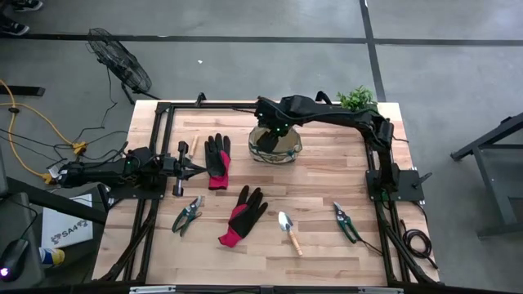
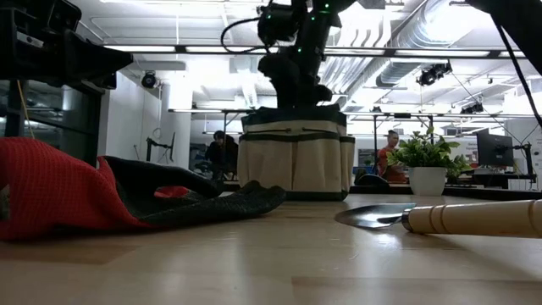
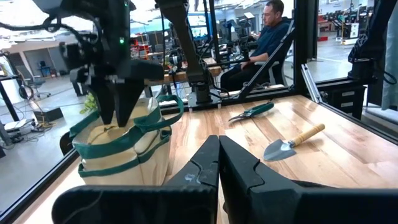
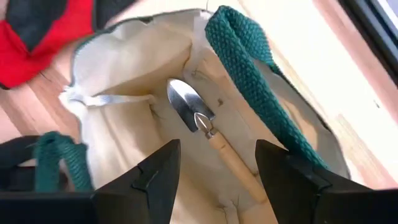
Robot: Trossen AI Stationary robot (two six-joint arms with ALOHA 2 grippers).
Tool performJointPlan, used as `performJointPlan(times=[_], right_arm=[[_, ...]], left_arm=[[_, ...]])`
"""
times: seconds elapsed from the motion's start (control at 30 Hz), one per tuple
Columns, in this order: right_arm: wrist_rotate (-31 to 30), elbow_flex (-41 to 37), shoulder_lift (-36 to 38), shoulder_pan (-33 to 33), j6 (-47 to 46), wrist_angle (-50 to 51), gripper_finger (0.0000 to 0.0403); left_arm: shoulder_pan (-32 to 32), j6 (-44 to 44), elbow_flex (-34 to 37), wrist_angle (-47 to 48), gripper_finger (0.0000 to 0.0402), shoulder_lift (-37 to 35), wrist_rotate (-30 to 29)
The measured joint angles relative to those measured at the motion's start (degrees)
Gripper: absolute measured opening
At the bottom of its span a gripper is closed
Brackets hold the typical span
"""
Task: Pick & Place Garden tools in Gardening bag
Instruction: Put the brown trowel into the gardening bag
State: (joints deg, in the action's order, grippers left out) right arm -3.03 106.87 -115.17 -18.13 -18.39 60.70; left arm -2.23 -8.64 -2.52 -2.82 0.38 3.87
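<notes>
Over the gardening bag [image 1: 275, 147] at the table's far middle we see the right gripper [image 4: 214, 163] hanging just above the opening, jaws part open, holding nothing. Inside the bag one wooden-handled trowel [image 4: 208, 134] lies on the cream lining, blade toward the bag's middle, handle running toward the wall. The bag's green loop handles [image 4: 249, 81] flop at each side of the opening.

We see the left gripper [image 1: 193, 170] at the table's left side, high over the wood, fingers pressed together, empty.

On the table: one black-and-red glove [image 1: 217, 161] just beside the left gripper's tip, a second glove [image 1: 243, 216] nearer the front middle, a green-handled pruner [image 1: 187, 215] at front left, a second trowel [image 1: 290, 232] at front centre, another pruner [image 1: 345, 221] at front right. A wooden handle [image 1: 194, 145] shows near the far left; we cannot tell which tool it is.

A potted plant [image 1: 357, 99] stands at the far right corner. A person [image 3: 264, 37] sits beyond the table.
</notes>
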Motion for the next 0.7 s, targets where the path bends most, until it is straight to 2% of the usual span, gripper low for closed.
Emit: performJointPlan(times=[0.4,0.7], right_arm=[[1.7,0.0,5.8,0.1,0.6,1.5,0.0201],[7.0,0.0,9.8,1.5,0.1,11.7,0.0201]], left_arm=[[0.0,0.0,0.0,0.0,0.0001,0.0,0.0],[0.0,0.0,0.0,0.0,0.0001,0.0,0.0]])
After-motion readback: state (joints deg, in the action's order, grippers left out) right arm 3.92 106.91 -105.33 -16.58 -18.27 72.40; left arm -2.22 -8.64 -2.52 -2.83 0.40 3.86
